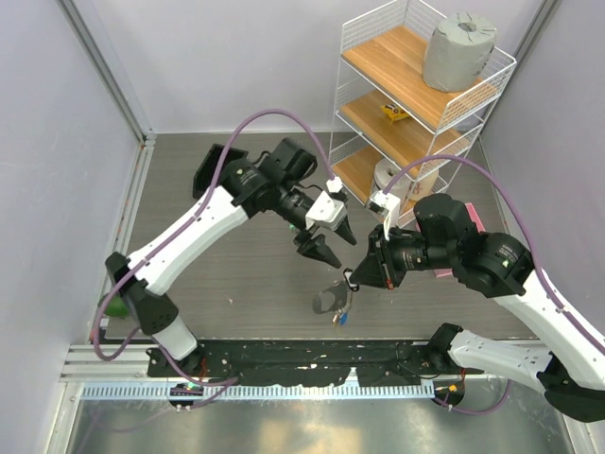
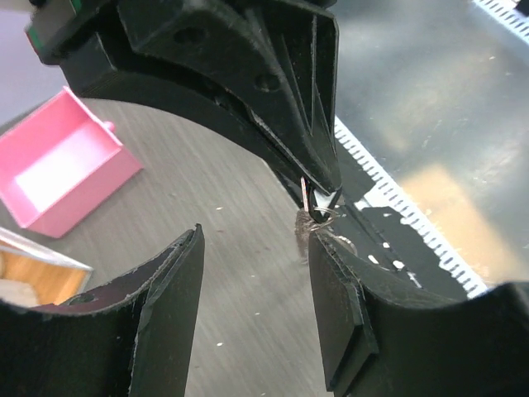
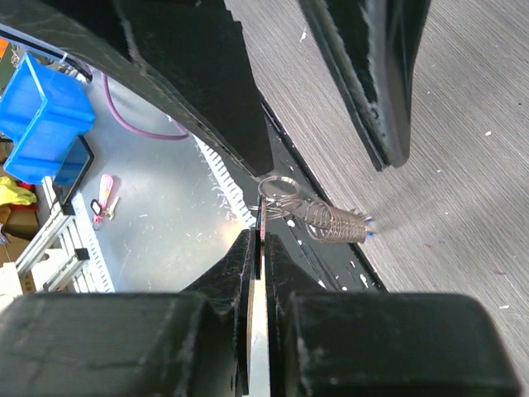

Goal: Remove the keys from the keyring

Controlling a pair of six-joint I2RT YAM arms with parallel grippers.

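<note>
Surface [image 1: 246, 274]: dark grey wood-grain, a few white specks. Far right: white wire shelf [image 1: 392, 57] stands on it, three wood boards. Pink bin [image 2: 78, 124] sits at right, near the shelf. Black open bin [image 1: 210, 168] far left, part-hidden.

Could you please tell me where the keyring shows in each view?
Top: keyring hangs under the right gripper, low centre.
Left wrist: centre, pinched by that gripper.
Right wrist: centre, at its own fingertips.
Shared landmark: white toothed strip.
</note>
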